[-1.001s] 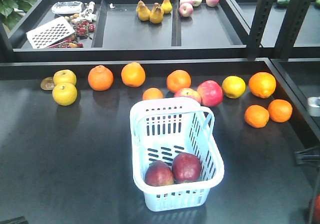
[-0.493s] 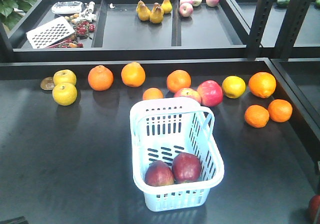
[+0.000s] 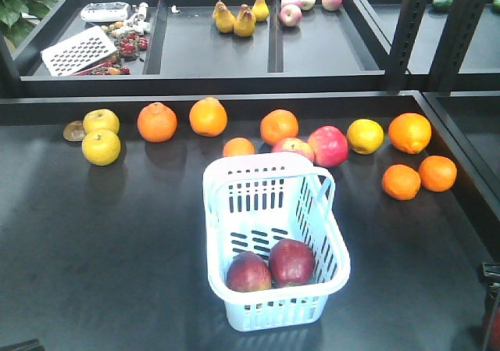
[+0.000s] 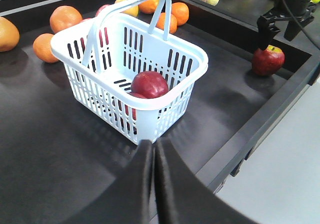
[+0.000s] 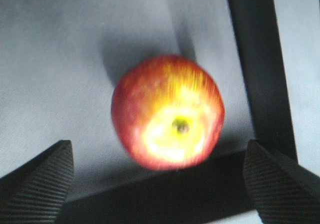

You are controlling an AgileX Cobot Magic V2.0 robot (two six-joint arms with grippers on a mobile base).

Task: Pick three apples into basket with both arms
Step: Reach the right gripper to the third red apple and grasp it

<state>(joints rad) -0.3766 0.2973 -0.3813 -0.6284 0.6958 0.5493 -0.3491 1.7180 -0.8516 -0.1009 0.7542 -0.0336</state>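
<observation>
The pale blue basket point(image 3: 208, 226) point(image 4: 197, 54) stands in the middle of the dark table. Two dark red apples point(image 3: 249, 273) point(image 3: 291, 262) lie side by side at its near end. In the left wrist view one apple point(image 4: 150, 83) shows over the rim. The third apple point(image 4: 268, 60) point(image 5: 167, 112) rests on the table by the right edge rail, stem up. My right gripper point(image 4: 277, 33) point(image 5: 156, 145) point(image 3: 491, 273) hangs open just above it, one finger to each side, not touching. My left gripper point(image 4: 152, 145) is shut and empty, close to the basket's near corner.
Oranges point(image 3: 157, 122), yellow fruits point(image 3: 101, 146) and pink-red apples point(image 3: 328, 145) line the table behind the basket. A raised black rail point(image 4: 280, 104) borders the table beside the third apple. Black posts point(image 3: 410, 30) and a shelf with pears point(image 3: 234, 19) stand at the back.
In the front view my right gripper has dropped lower along the right edge and now hangs over the third apple. The basket and its two apples have not moved.
</observation>
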